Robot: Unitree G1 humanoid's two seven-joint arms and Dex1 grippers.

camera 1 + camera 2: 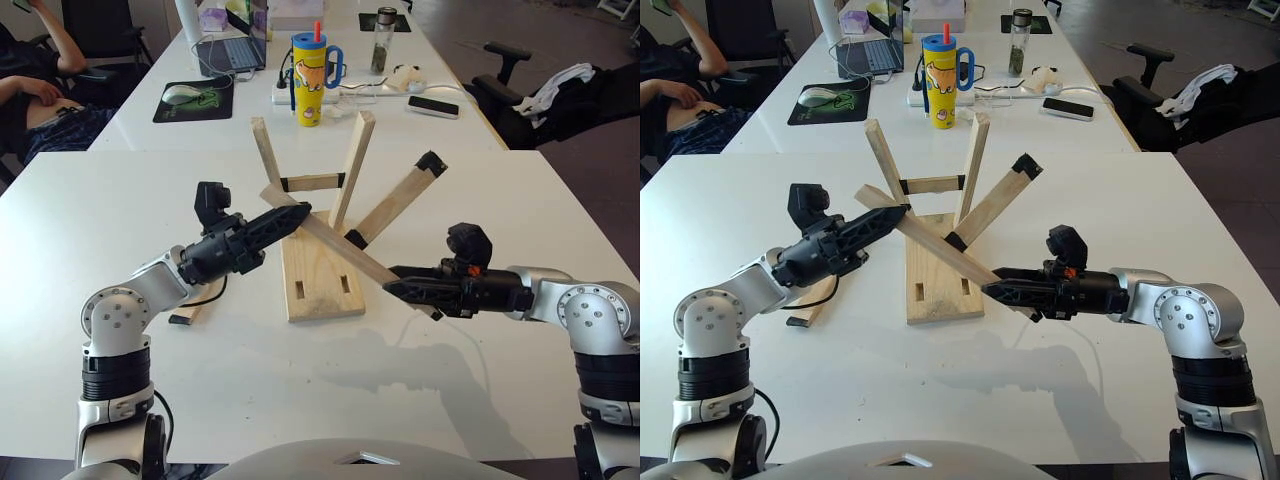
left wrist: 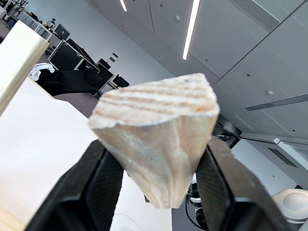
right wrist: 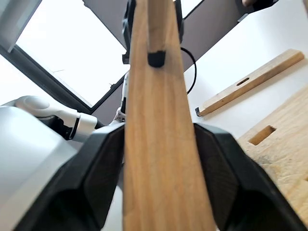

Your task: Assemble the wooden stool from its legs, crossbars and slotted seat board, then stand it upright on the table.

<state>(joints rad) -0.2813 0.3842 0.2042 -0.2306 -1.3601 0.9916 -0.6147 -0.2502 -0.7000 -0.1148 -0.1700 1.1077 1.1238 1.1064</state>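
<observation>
— What is there, biggest first?

— The white worktop point(image 1: 500, 210). The slotted seat board point(image 1: 322, 298) lies flat near its middle, with two slots showing at the near end.

— And the legs?

— One long leg point(image 1: 335, 243) slants across above the board, held at both ends. It does not touch the board. Behind it two more rise from the far end of the board. The left leg point(image 1: 267, 152) leans away to the left, the right leg point(image 1: 353, 165) stands nearly upright, and the black-capped crossbar, joined to the held leg, tilts far right. Their feet are hidden behind the slanting one.

— Any crossbars?

— A short crossbar point(image 1: 313, 183) spans between the left and right legs. A loose slotted piece point(image 3: 250, 81) lies flat on the worktop beside the left arm.

— How do the jaws stand?

— The left jaws are clamped on the long leg's upper end, the cut end grain sticking out between them. The right jaws are closed on its lower end, one dark pad pressed to each side of the wood.
</observation>
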